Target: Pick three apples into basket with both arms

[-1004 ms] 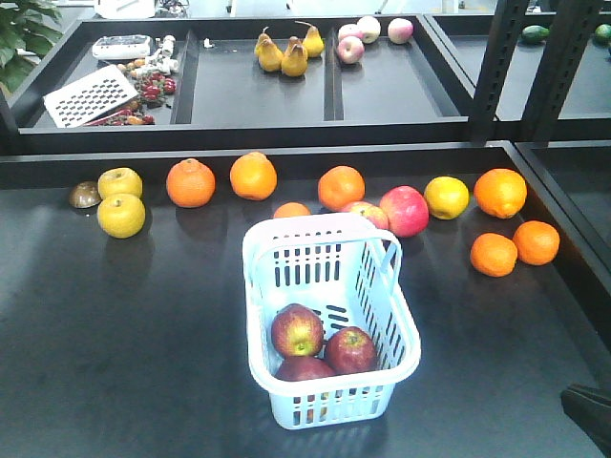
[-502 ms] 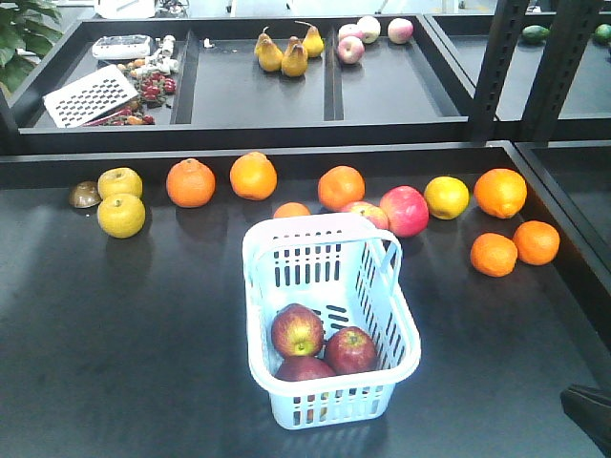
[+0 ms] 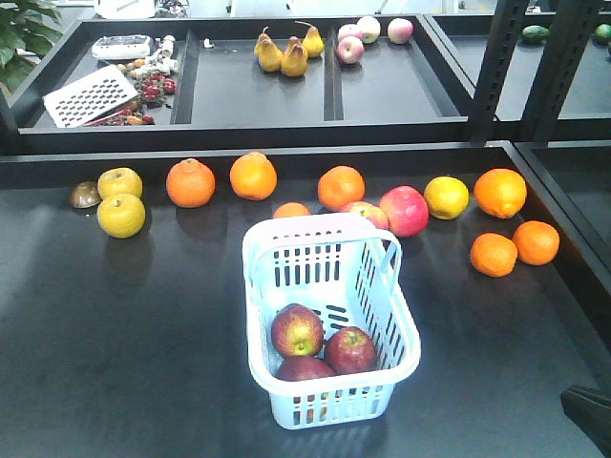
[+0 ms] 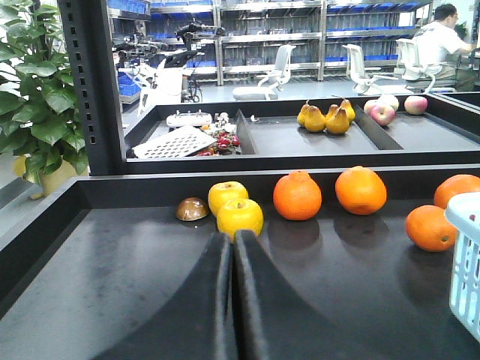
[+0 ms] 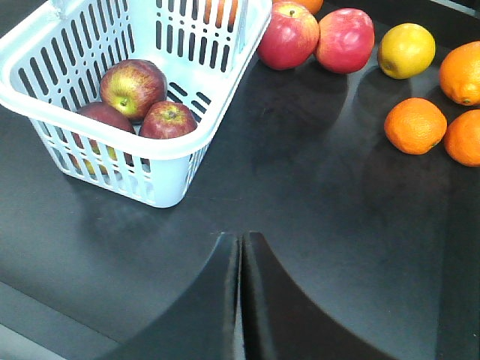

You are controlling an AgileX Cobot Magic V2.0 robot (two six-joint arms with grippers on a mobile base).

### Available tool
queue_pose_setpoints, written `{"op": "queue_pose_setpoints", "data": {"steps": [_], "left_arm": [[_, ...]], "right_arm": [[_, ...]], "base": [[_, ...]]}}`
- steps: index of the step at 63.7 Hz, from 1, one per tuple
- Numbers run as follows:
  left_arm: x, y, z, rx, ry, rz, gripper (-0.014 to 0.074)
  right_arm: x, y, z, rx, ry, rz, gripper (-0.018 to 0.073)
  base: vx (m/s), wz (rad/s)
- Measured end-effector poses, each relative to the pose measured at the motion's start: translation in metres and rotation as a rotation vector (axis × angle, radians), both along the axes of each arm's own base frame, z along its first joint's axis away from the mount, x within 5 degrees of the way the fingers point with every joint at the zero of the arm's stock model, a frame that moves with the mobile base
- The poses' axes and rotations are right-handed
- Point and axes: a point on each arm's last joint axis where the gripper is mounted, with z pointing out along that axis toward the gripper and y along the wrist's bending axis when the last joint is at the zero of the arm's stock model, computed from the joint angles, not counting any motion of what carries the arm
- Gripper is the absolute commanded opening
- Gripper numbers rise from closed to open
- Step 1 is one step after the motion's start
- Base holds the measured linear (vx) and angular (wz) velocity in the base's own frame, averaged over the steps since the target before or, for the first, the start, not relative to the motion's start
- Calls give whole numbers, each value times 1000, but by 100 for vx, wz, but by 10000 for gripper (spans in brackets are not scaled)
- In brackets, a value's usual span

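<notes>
On the black table, a pale blue-white basket holds three dark red apples, packed at its near end and touching one another (the third lies partly under the other two). Behind the basket, along the table's back edge, the front view shows seven oranges, one half hidden by the basket's rim; two pink-red apples side by side; two yellow apples at far left beside a small brown object; and one yellow fruit. On the raised trays beyond lie four pears, four pale pink apples and a white grater. Both claws hang empty, clear of the basket: the left gripper shows its fingers pressed together, pointing toward the yellow apples, while the right gripper has its fingers likewise closed to a thin seam, well to the right of the basket.
</notes>
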Motion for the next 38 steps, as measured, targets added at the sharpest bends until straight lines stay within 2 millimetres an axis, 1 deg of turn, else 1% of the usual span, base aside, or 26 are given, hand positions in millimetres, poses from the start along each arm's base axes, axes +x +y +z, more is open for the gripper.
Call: {"op": "queue_pose_setpoints", "data": {"steps": [7,14,29,33,38], "left_arm": [[0,0,0,0,0,0,-6],[0,0,0,0,0,0,-6],[0,0,0,0,0,0,-6],[0,0,0,0,0,0,-6],[0,0,0,0,0,0,-6]], "right_arm": [[0,0,0,6,1,-3,-4],[1,1,2,48,-6,-24,-4],[5,-11,4,100,-47,-174,-4],[4,-13,-1,110,-86,-187,-4],[1,-14,-16,127,-152,-184,-4]], "base": [[0,0],[0,0],[0,0],[0,0],[0,0]]}}
